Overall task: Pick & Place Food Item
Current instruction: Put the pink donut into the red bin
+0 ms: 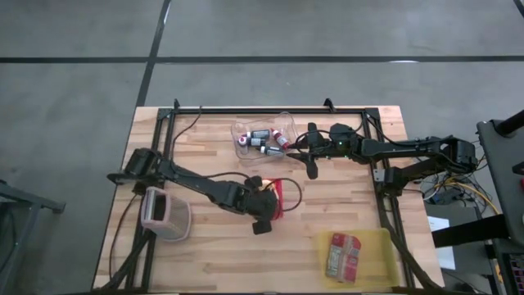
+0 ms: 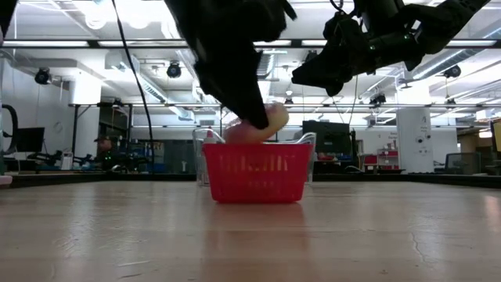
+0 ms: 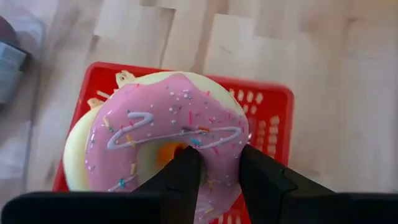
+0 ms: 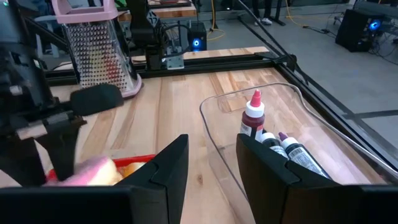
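The donut (image 3: 155,140) has pink icing, white squiggles and sprinkles. It is tilted, held between the left gripper's (image 3: 214,177) fingers, just above the red basket (image 3: 267,109) under the gripper.

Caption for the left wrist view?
Left gripper shut on a pink donut above the red basket.

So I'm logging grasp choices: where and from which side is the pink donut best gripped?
From above, across the ring: one finger through the hole, one outside the rim. The pink donut is held tilted at the top of the red basket; its frosted top and hole are exposed. The left gripper pinches it that way. The right gripper waits by the clear bin.
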`<state>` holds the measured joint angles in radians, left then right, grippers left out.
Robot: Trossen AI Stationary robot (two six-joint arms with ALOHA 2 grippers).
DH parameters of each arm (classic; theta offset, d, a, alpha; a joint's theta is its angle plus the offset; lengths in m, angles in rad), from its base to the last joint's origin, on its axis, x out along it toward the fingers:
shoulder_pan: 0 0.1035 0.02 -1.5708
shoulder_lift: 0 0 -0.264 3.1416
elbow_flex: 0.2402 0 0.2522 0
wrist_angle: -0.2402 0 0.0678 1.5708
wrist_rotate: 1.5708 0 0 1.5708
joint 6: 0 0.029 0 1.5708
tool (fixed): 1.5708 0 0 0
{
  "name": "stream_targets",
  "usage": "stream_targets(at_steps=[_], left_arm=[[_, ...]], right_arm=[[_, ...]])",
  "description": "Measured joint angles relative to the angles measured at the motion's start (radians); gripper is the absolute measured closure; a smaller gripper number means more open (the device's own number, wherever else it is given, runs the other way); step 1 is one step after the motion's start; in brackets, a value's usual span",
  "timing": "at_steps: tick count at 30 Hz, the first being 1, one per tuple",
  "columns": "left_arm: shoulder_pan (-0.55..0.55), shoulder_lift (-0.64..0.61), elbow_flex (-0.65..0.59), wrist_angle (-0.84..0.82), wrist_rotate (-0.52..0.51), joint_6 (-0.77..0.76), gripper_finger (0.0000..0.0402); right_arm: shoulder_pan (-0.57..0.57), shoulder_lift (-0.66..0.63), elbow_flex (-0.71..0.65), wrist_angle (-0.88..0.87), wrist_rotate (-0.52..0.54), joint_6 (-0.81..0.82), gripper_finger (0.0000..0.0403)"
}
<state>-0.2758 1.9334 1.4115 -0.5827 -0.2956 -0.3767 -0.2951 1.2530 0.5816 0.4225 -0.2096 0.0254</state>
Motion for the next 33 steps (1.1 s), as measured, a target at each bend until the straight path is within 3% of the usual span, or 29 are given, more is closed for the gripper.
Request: stream_targets(at_steps=[6,16,33], left_arm=[[0.002,0.057,0.077,-0.074,-0.019,0.012,0.0296],[-0.001,0.165,0.233,-0.299,-0.033,-0.092,0.0296],[-0.016,0.16,0.229,-0.305,-0.028,-0.148,0.0296]], right_arm=[[0.0,0.0,0.0,0.0,0.0,0.0,0.0273],[0.0,0.0,0.0,0.0,0.0,0.0,0.0273],[0.0,0.0,0.0,0.0,0.0,0.0,0.0273]])
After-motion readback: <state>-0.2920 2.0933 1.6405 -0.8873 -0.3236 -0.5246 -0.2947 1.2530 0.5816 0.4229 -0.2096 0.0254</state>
